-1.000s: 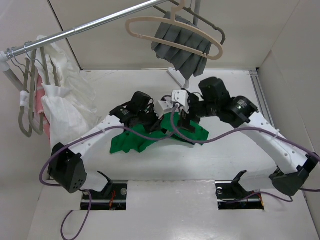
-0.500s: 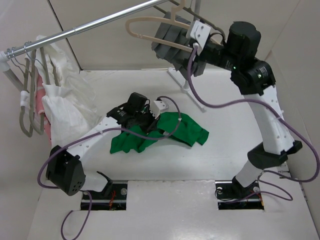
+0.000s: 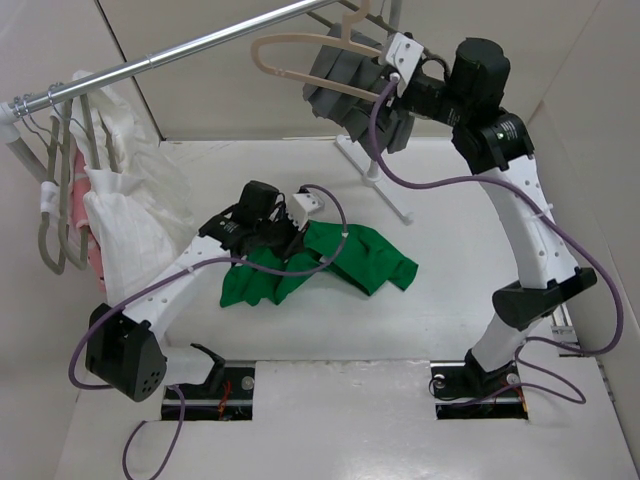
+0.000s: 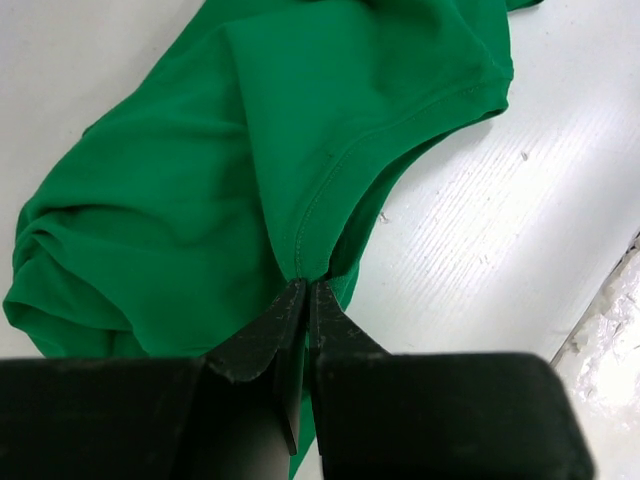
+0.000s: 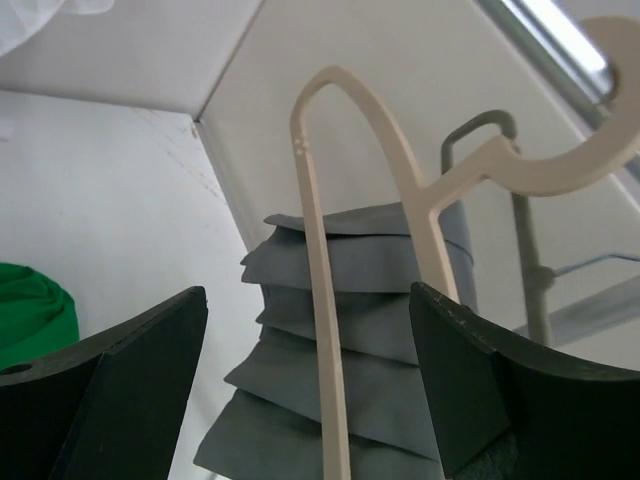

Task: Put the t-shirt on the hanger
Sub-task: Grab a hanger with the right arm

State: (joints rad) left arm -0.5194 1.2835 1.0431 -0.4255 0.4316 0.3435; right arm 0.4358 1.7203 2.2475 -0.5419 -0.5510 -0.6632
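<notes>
The green t-shirt (image 3: pixel 345 262) lies crumpled on the white table. My left gripper (image 3: pixel 283 238) is low over the shirt's left part. In the left wrist view this gripper (image 4: pixel 307 287) is shut on a stitched hem of the t-shirt (image 4: pixel 200 190). The cream hanger (image 3: pixel 290 40) hangs by its hook from the metal rail (image 3: pixel 180 50). My right gripper (image 3: pixel 380 82) is raised to the hanger's right half. Seen from the right wrist, that gripper (image 5: pixel 310 292) is open, with the hanger's thin lower bar (image 5: pixel 322 370) between its fingers and touching neither.
A grey pleated cloth (image 3: pixel 335 88) hangs just behind the hanger, in the middle of the right wrist view (image 5: pixel 370 340). White garments (image 3: pixel 125 205) and grey hangers (image 3: pixel 50 215) hang at the rail's left end. A white stand foot (image 3: pixel 385 190) lies on the table below the cloth.
My right arm has left the t-shirt and risen to the hanger, its jaws narrowing slightly. My left gripper, still shut on the shirt, has drawn back a little to the left.
</notes>
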